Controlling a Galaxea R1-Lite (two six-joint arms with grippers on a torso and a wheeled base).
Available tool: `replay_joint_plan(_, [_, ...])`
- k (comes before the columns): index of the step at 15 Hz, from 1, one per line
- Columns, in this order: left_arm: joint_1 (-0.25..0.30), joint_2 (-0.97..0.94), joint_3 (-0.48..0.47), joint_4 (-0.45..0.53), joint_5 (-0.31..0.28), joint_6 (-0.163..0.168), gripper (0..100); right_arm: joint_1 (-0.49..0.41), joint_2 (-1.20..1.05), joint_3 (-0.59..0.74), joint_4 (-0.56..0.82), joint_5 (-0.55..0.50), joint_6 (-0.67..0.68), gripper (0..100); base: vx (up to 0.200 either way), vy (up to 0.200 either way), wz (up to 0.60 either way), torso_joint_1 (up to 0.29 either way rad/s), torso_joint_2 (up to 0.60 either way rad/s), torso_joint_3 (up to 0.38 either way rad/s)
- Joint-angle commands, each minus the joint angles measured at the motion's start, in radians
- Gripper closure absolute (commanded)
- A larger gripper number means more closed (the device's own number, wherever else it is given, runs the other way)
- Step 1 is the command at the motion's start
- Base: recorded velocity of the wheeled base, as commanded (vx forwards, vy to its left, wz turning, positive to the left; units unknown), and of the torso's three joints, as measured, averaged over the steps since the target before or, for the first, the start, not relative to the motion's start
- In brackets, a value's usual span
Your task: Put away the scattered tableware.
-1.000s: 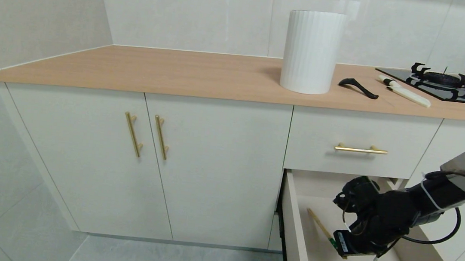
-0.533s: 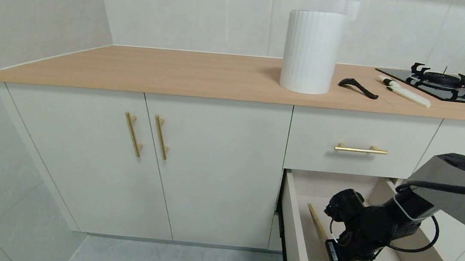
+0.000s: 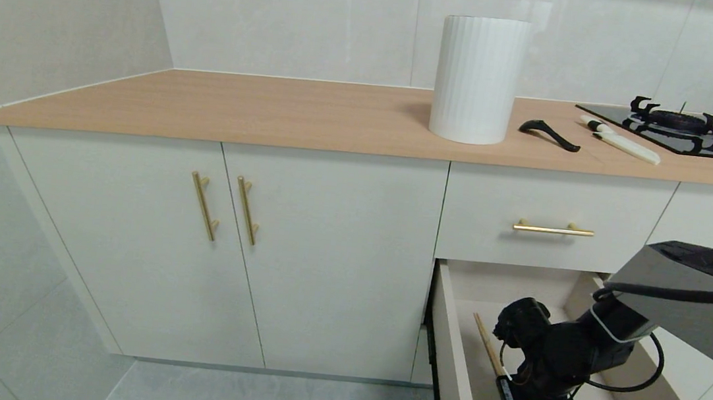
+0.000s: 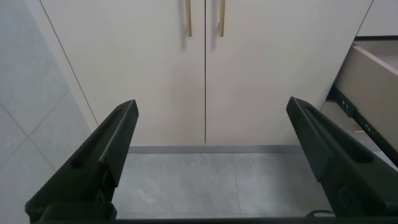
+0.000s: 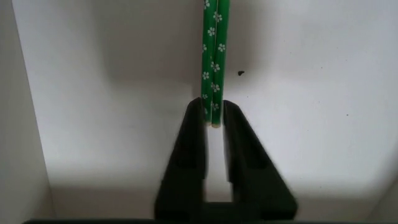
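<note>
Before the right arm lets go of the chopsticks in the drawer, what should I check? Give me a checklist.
1. Pair of green flower-patterned chopsticks pinched in the right gripper: ok.
2. Right gripper inside the open white drawer: ok.
3. Chopsticks touching the drawer floor: cannot tell.
4. Left gripper open, outside the drawer: ok.
5. Wooden countertop cleared: not ok; black curved utensil and white knife lie there.

In the open drawer (image 3: 452,376), chopsticks (image 3: 486,341); cabinet doors (image 3: 224,259) to its left, counter (image 3: 273,112) above.
</note>
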Motion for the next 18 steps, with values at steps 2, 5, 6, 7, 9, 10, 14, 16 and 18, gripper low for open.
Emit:
replay_joint_plan(2, [0.0, 0.001, 0.0, 0.0, 0.0, 0.0, 0, 0.001, 0.001, 0.0, 0.0, 0.0, 0.0, 0, 0.0, 0.0, 0.0, 0.0, 0.0, 0.0])
replay_joint_plan(5, [0.0, 0.001, 0.0, 0.0, 0.0, 0.0, 0, 0.001, 0.001, 0.0, 0.0, 0.0, 0.001, 0, 0.0, 0.0, 0.0, 0.0, 0.0, 0.0])
replay_joint_plan(6, [0.0, 0.001, 0.0, 0.0, 0.0, 0.0, 0, 0.001, -0.001, 0.003, 0.0, 0.0, 0.001, 0, 0.0, 0.0, 0.0, 0.0, 0.0, 0.0])
replay_joint_plan(7, [0.0, 0.001, 0.0, 0.0, 0.0, 0.0, 0, 0.001, -0.002, 0.003, 0.0, 0.002, 0.001, 0, 0.0, 0.0, 0.0, 0.0, 0.0, 0.0])
replay_joint_plan(9, [0.0, 0.001, 0.0, 0.0, 0.0, 0.0, 0, 0.001, -0.041, 0.017, 0.0, 0.002, 0.006, 0, 0.0, 0.0, 0.0, 0.0, 0.0, 0.0])
replay_joint_plan(10, [0.0, 0.001, 0.0, 0.0, 0.0, -0.002, 0, 0.001, -0.077, 0.029, 0.0, 0.003, 0.014, 0, 0.0, 0.0, 0.0, 0.0, 0.0, 0.0])
replay_joint_plan(14, [0.0, 0.001, 0.0, 0.0, 0.0, 0.0, 0, -0.007, -0.235, 0.069, 0.006, 0.006, 0.018, 0, 0.0, 0.0, 0.0, 0.0, 0.0, 0.0])
replay_joint_plan(16, [0.0, 0.001, 0.0, 0.0, 0.0, -0.002, 0, -0.036, -0.327, 0.1, 0.006, 0.014, 0.012, 0, 0.0, 0.0, 0.0, 0.0, 0.0, 0.0])
replay_joint_plan(18, [0.0, 0.001, 0.0, 0.0, 0.0, 0.0, 0, -0.044, -0.439, 0.123, 0.006, 0.026, 0.0, 0, 0.0, 0.0, 0.0, 0.0, 0.0, 0.0])
